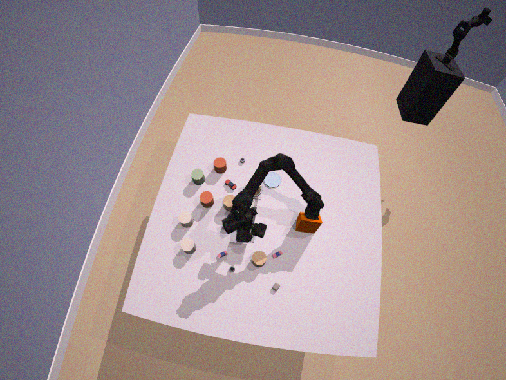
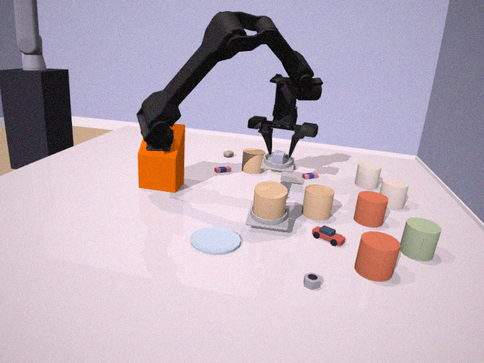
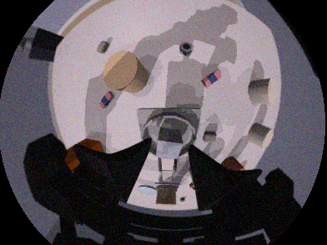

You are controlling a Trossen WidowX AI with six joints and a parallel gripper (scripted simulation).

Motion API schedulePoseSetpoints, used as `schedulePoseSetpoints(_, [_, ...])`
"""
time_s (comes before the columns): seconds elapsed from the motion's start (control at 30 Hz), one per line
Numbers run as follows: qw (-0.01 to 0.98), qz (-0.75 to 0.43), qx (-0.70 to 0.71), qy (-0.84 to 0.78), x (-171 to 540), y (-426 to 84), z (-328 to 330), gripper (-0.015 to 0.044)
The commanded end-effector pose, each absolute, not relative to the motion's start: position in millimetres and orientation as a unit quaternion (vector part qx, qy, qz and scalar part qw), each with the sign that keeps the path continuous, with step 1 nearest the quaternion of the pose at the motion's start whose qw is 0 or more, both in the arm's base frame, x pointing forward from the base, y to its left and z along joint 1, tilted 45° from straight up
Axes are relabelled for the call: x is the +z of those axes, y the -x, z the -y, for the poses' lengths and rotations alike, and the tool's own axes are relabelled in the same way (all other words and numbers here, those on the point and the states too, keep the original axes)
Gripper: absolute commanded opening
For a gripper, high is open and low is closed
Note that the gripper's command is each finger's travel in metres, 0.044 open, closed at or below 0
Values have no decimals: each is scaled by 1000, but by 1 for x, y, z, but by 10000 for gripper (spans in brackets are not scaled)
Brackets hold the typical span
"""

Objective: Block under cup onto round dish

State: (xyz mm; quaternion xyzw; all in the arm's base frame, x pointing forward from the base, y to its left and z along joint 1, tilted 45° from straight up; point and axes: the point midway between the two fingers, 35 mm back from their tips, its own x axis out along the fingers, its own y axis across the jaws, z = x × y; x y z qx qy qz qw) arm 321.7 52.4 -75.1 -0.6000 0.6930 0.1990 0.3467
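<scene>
A pale grey-blue block (image 2: 278, 156) (image 3: 168, 149) lies uncovered in the ring at the far end of the balance (image 2: 265, 225). My gripper (image 2: 280, 155) (image 3: 170, 144) is open, pointing down, its fingertips on either side of the block near its top and not closed on it. A tan cup (image 2: 270, 201) (image 3: 166, 196) stands on the balance's near end; the arm partly hides it in the top view. The pale blue round dish (image 1: 272, 180) (image 2: 215, 240) (image 3: 147, 190) has nothing on it. In the top view the arm hides the block and fingertips.
Two tan cups stand on the table, one beyond the balance (image 1: 259, 258) (image 2: 250, 160) and one beside it (image 2: 318, 203). Red cups (image 2: 370, 208) (image 2: 377, 255), a green cup (image 2: 420, 239), white cups, a red toy car (image 2: 328, 235) and a nut (image 2: 312, 280) stand to the side.
</scene>
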Motion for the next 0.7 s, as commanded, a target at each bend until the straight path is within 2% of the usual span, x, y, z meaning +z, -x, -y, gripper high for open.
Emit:
schedulePoseSetpoints(0.0, [340,-694,201,602,-82,-319,-46,260])
schedulePoseSetpoints(0.07, [340,-694,201,602,-83,-319,-45,260])
schedulePoseSetpoints(0.2, [340,-694,201,602,-83,-319,-45,155])
schedulePoseSetpoints(0.47, [340,-694,201,602,-83,-319,-45,102])
schedulePoseSetpoints(0.6, [340,-694,201,602,-77,-320,-52,0])
schedulePoseSetpoints(0.67, [341,-694,202,601,-68,-322,-61,0])
